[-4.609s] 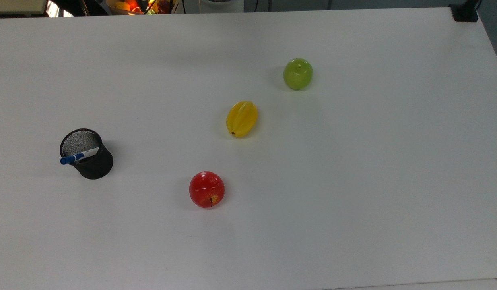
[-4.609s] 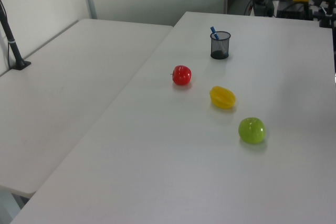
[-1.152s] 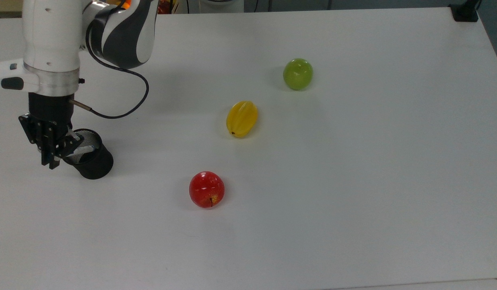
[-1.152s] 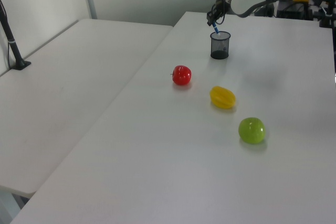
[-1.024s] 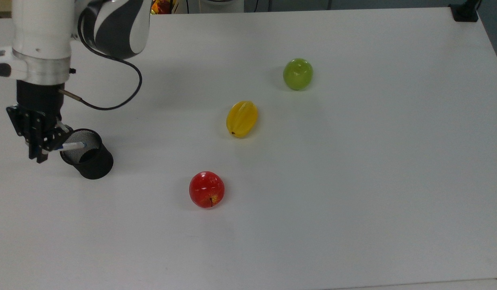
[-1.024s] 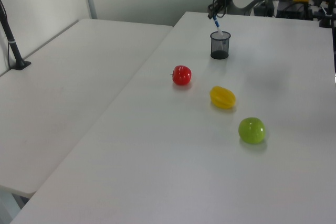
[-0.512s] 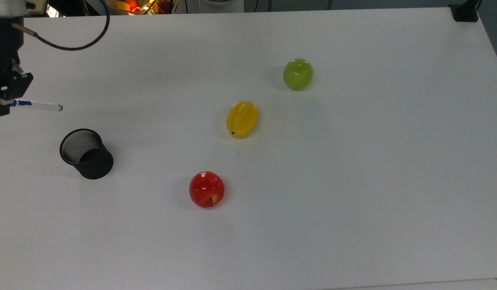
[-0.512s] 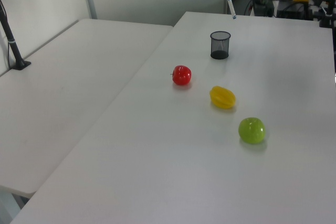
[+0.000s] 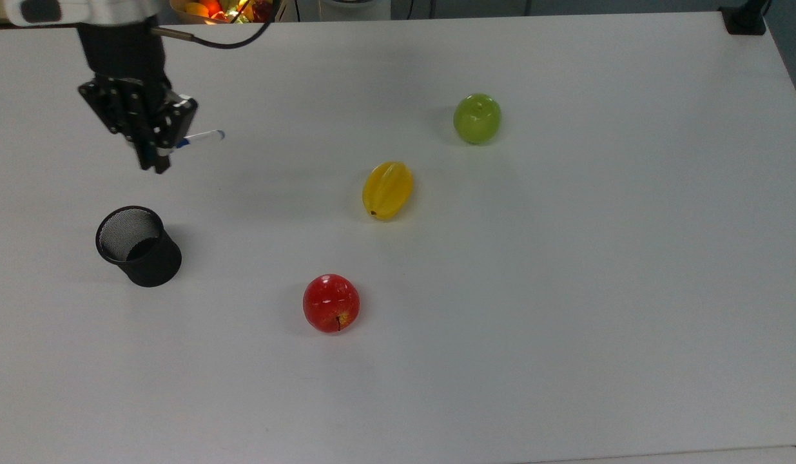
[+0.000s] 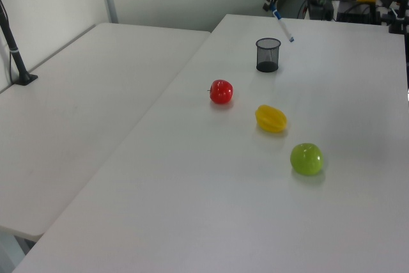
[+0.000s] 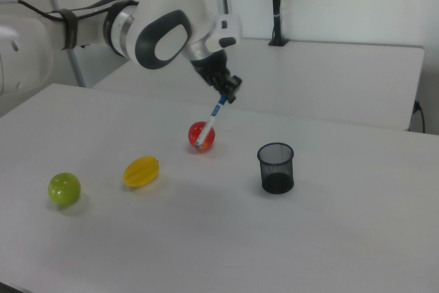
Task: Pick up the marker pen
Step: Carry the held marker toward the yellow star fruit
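Fingers (image 9: 154,153) clamped on the marker pen (image 9: 201,137), slanting out below them, above the worktop (image 9: 565,270), mesh cup (image 9: 138,246) nearby.

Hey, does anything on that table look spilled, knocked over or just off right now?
Nothing stands out. The mesh cup stands upright, and the red apple, yellow star fruit and green apple sit apart on the table. The gripper holds the marker pen tilted in the air, clear of the cup.
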Tool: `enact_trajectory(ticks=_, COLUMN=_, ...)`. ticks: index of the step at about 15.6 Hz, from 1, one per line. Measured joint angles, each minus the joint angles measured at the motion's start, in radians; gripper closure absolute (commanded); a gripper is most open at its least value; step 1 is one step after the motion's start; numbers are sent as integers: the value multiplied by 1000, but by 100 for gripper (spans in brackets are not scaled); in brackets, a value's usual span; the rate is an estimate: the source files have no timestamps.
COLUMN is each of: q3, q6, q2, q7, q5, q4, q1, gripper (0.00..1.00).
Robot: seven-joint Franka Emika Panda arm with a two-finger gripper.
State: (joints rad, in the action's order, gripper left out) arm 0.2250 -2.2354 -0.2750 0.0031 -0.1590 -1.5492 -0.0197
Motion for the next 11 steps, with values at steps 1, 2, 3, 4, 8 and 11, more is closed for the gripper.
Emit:
enact_trajectory(ticks=1, q3=-1, q6=37, q2=6, q7=-3, q5=0, q4=-13, q1=-25, gripper=100)
enact_trajectory(ticks=2, q3=-2, q6=67, q2=8, q7=-8, q5=0, q4=-25, q1=-48, gripper=100)
enact_trajectory(ticks=3, q3=-3, q6=90, q2=9, q7=-17, q5=-1, q4=-42, q1=-74, gripper=100)
enact_trajectory(ticks=4, q3=-4, q6=105, q2=9, q7=-23, q5=-1, q4=-60, q1=-99, gripper=100)
enact_trajectory(ticks=8, q3=-6, q6=140, q2=6, q7=-40, q5=-1, q4=-134, q1=-185, gripper=100)
enact_trajectory(ticks=11, q3=-10, q6=241, q2=3, q7=-86, q5=-1, q4=-152, q1=-223, gripper=100)
